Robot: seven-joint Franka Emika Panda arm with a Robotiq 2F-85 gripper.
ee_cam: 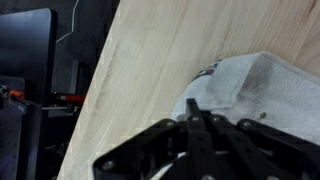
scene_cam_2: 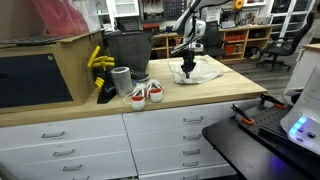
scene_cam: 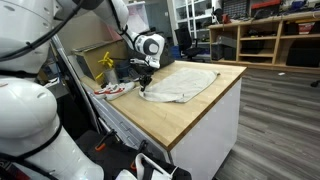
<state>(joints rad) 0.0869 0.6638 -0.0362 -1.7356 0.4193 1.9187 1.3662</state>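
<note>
In an exterior view, the pincer [scene_cam: 146, 88] stands low over the wooden counter [scene_cam: 200, 105], its tips on the near rim of the pale cloth [scene_cam: 185, 82]. The cloth spreads away from the pincer toward the counter's far corner. Bare wood runs from the pincer out to the counter's long front edge, and that stretch is open for moving. Just beside the pincer, on the arm's side, lie the sneakers [scene_cam: 115, 91]. Behind them a yellow thing [scene_cam: 105, 62] is propped up.

In an exterior view from the drawer side, the pincer [scene_cam_2: 186, 72] points down at a slant onto the cloth [scene_cam_2: 204, 72]. A broad strip of bare counter [scene_cam_2: 200, 95] lies between it and the front edge. Well off to one side stand the sneakers [scene_cam_2: 146, 93], a grey cup [scene_cam_2: 121, 80], a black bin [scene_cam_2: 127, 48] and the yellow thing [scene_cam_2: 97, 60]. These crowd that end of the counter, while the side beyond the cloth stays free up to the counter's end.

In the wrist view, the pincer [ee_cam: 197, 112] has its fingers [ee_cam: 205, 135] drawn together to a narrow point on the corner of the cloth [ee_cam: 260, 90], and it appears to pinch it. The bare counter [ee_cam: 150, 60] runs from the tips to a slanting edge, and past that edge is a dark side table.
</note>
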